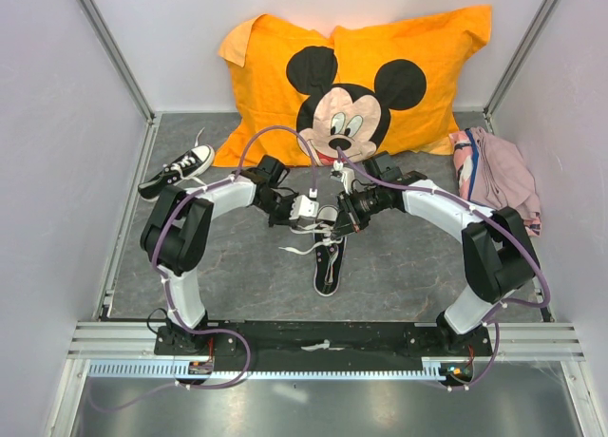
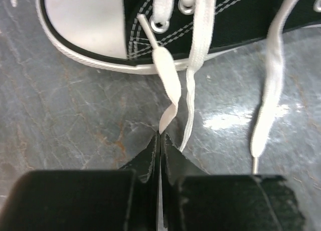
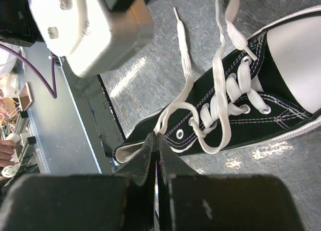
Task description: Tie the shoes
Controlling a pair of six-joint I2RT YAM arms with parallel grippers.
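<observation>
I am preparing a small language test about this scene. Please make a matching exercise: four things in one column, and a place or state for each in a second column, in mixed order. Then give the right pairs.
Things:
1. pillow
2. pink cloth
3. left gripper
4. far shoe

Places or states:
a. far left corner
b. shut on a lace
c. at the back, in the middle
d. on the right side

Pairs: 1-c, 2-d, 3-b, 4-a
</observation>
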